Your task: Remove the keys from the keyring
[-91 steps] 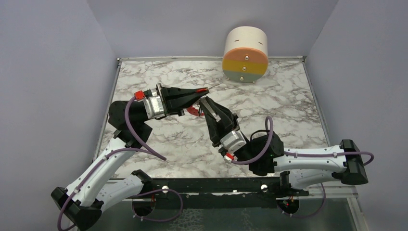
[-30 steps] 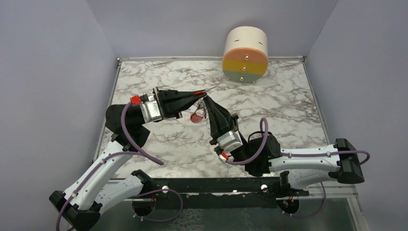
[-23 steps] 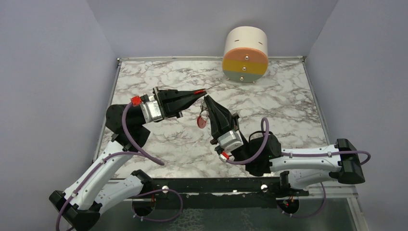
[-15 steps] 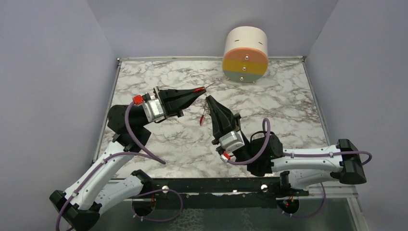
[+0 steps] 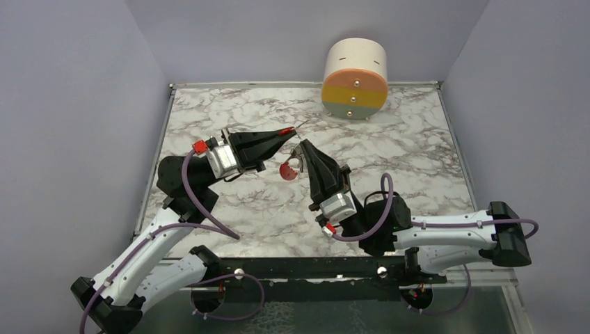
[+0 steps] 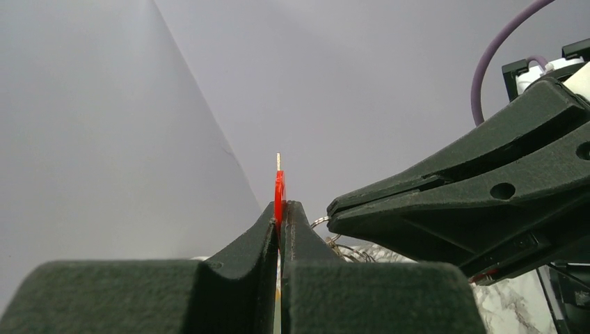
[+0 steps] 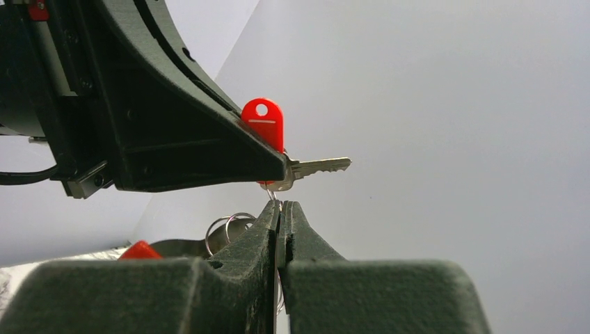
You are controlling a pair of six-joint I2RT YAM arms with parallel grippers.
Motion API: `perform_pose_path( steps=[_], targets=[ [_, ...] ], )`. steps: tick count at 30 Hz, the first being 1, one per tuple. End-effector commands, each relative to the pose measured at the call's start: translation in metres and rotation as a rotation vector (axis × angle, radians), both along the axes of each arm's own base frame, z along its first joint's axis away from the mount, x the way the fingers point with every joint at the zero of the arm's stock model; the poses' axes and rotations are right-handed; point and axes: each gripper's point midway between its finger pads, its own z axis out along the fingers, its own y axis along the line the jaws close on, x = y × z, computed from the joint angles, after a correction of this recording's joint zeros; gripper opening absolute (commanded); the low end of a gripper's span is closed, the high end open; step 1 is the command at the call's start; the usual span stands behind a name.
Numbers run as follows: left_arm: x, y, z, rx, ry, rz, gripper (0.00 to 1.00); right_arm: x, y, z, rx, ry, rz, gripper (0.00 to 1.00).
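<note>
Top view: above the middle of the marble table (image 5: 403,160), the left gripper (image 5: 291,131) is closed on the small red-headed metal key (image 5: 284,131). The right gripper (image 5: 300,145) pinches the thin silver keyring with its dangling red crescent clip (image 5: 286,169).

Left wrist: the jaws are clamped flat on the key's head, probably light, stiff and slick.

Right wrist: the jaws nip springy wire just below the key; gripping this close looks best.

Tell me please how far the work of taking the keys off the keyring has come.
Done: no key looks free yet. In hand: the left gripper is shut on the red-headed key, and the right gripper pinches the thin wire of the keyring just under it, both held in the air. Left: slide this key off the ring, then any other key, which I cannot make out here.
</note>
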Motion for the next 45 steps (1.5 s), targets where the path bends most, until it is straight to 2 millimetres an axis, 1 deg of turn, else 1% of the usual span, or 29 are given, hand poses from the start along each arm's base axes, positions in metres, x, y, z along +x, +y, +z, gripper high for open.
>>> perform_pose_path(
  steps=[1,9,15,21,26,30,37,39,43,45],
  targets=[
    [0.005,0.02,0.019,-0.086,-0.039,0.1,0.03,-0.009,-0.019,0.021,0.1,-0.046,0.017,0.02],
    [-0.003,0.022,0.02,-0.085,-0.053,0.083,0.03,-0.01,-0.022,0.024,0.125,-0.056,0.016,0.01],
    [-0.002,0.02,0.015,-0.086,-0.031,0.069,0.02,-0.011,-0.025,0.026,0.159,-0.067,0.017,0.01],
    [-0.009,0.019,0.014,-0.107,-0.032,0.029,0.02,-0.013,-0.021,0.028,0.173,-0.091,0.014,0.01],
    [-0.015,0.021,0.012,-0.144,-0.04,-0.004,0.01,-0.015,-0.023,0.03,0.209,-0.118,0.004,0.02],
    [-0.025,0.027,0.014,-0.2,-0.06,-0.031,0.01,-0.018,-0.028,0.032,0.252,-0.147,0.004,0.01],
    [-0.036,0.037,0.012,-0.283,-0.063,-0.061,0.02,-0.022,-0.029,0.032,0.315,-0.185,-0.002,0.01],
    [-0.039,0.041,0.011,-0.32,-0.068,-0.076,0.02,-0.022,-0.026,0.03,0.319,-0.189,-0.006,0.01],
    [-0.05,0.052,0.008,-0.414,-0.103,-0.111,0.03,-0.023,-0.028,0.03,0.338,-0.198,-0.005,0.01],
    [-0.053,0.055,0.002,-0.451,-0.105,-0.141,0.04,-0.023,-0.028,0.031,0.343,-0.199,0.0,0.01]
  ],
)
